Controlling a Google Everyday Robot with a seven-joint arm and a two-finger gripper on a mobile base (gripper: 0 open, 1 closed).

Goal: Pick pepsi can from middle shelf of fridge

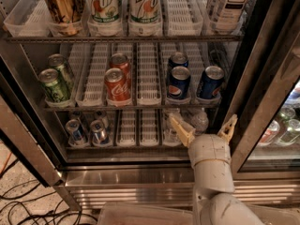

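Nearby, the robot's cream-coloured two-finger claw (205,129) hangs spread wide and empty, low before the tall stainless steel display fridge (140,179). Above it, on the middle shelf (148,78) of white slotted plastic lane trays, the small dark blue aluminium pepsi can (178,82) stands upright at its lane's front. Another blue can (177,60) stands just behind it. A red cola can (117,85) stands beyond one bare lane.

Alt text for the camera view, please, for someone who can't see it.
The hand, open and empty, hovers in front of the open fridge, below the right end of the middle shelf. On it a pepsi can stands at a lane's front, with a red cola can and green cans to its left.
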